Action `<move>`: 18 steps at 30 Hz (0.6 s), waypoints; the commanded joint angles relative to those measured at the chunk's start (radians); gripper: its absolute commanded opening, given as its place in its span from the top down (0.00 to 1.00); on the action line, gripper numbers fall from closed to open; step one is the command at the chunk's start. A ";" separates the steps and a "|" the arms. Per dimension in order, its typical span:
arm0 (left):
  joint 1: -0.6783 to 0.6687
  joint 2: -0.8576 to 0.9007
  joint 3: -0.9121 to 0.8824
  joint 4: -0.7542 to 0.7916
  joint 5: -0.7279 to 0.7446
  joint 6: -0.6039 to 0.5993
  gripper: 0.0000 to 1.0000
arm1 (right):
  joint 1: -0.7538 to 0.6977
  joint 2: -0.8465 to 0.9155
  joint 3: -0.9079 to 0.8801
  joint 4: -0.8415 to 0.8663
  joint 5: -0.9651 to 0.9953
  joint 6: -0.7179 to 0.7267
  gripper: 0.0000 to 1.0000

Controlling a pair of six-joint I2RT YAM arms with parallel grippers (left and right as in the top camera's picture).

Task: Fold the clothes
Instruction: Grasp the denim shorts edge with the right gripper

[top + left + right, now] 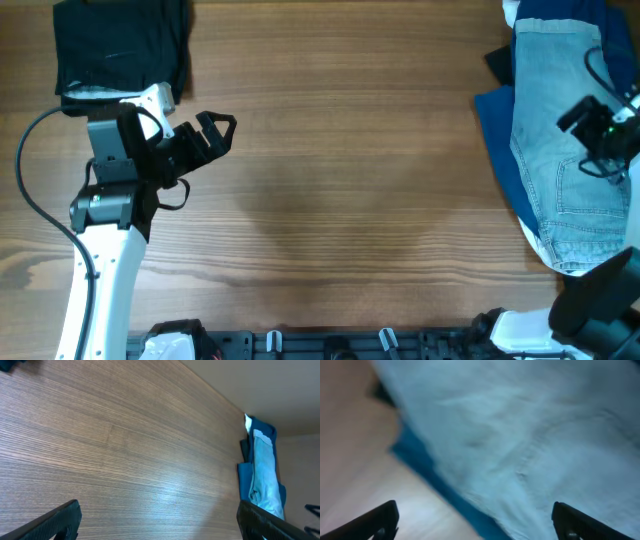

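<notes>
The pale light-blue denim shorts point(560, 140) lie at the far right of the table on top of a dark navy garment point(500, 130). They also show in the left wrist view point(262, 477) and fill the blurred right wrist view point(530, 435). My right gripper point(585, 125) is open and empty, hovering just above the shorts. In its own view point(475, 520) the fingers straddle the shorts' edge and the navy cloth. My left gripper point(212, 135) is open and empty over bare wood at the left, fingers wide in its own view point(160, 522).
A black folded garment with a white edge point(120, 50) lies at the back left corner, just behind my left arm. The wooden table point(340, 200) spreads between the arms. Arm bases and cables line the front edge point(330, 345).
</notes>
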 commanded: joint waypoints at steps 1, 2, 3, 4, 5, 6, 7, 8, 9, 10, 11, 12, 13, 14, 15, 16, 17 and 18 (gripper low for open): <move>-0.005 0.007 0.014 0.003 0.005 -0.009 0.00 | -0.025 0.029 0.018 -0.001 0.221 0.111 0.01; -0.005 0.007 0.014 0.003 0.005 -0.009 0.00 | -0.034 0.031 0.018 0.008 0.221 0.124 0.01; -0.005 0.008 0.014 0.003 0.005 -0.009 0.00 | -0.042 0.033 0.018 0.017 0.216 0.123 0.00; -0.005 0.008 0.014 0.003 0.005 -0.009 0.00 | -0.050 0.034 0.018 0.017 0.192 0.119 0.01; -0.005 0.009 0.014 0.003 0.005 -0.009 0.00 | -0.051 0.034 0.018 0.015 0.179 0.109 0.00; -0.005 0.010 0.014 0.003 0.005 -0.009 0.00 | -0.049 0.034 0.018 0.015 0.125 0.066 0.01; -0.005 0.010 0.014 0.003 0.005 -0.009 0.01 | -0.046 0.033 0.018 0.011 0.080 0.038 0.00; -0.005 0.010 0.014 0.003 0.005 -0.009 0.00 | -0.043 0.032 0.018 0.000 0.007 0.004 0.00; -0.005 0.010 0.014 0.002 0.005 -0.009 0.00 | -0.040 0.032 0.018 -0.012 -0.064 -0.029 0.01; -0.005 0.010 0.014 0.002 0.005 -0.009 0.00 | -0.039 0.032 0.018 -0.028 -0.116 -0.043 0.01; -0.005 0.010 0.014 0.002 0.005 -0.009 0.00 | -0.039 0.032 0.018 -0.050 -0.145 -0.040 0.01; -0.005 0.010 0.014 0.002 0.005 -0.009 0.00 | -0.039 0.032 0.018 -0.096 -0.171 -0.031 0.02; -0.005 0.010 0.014 -0.001 0.005 -0.009 0.00 | -0.039 0.032 0.018 -0.140 -0.173 -0.031 0.05; -0.005 0.010 0.014 -0.002 0.005 -0.009 0.00 | -0.039 0.032 0.016 -0.186 -0.163 -0.031 0.11; -0.005 0.011 0.014 -0.002 0.005 -0.009 0.00 | -0.039 0.032 0.010 -0.218 -0.128 -0.024 0.14; -0.005 0.012 0.014 -0.002 0.005 -0.009 0.00 | -0.039 0.032 -0.008 -0.232 -0.056 0.040 0.15; -0.005 0.015 0.014 -0.002 0.005 -0.009 0.00 | -0.039 0.032 -0.033 -0.212 -0.002 0.086 0.15; -0.005 0.019 0.014 -0.001 0.005 -0.009 0.00 | -0.039 0.032 -0.056 -0.186 0.025 0.110 0.14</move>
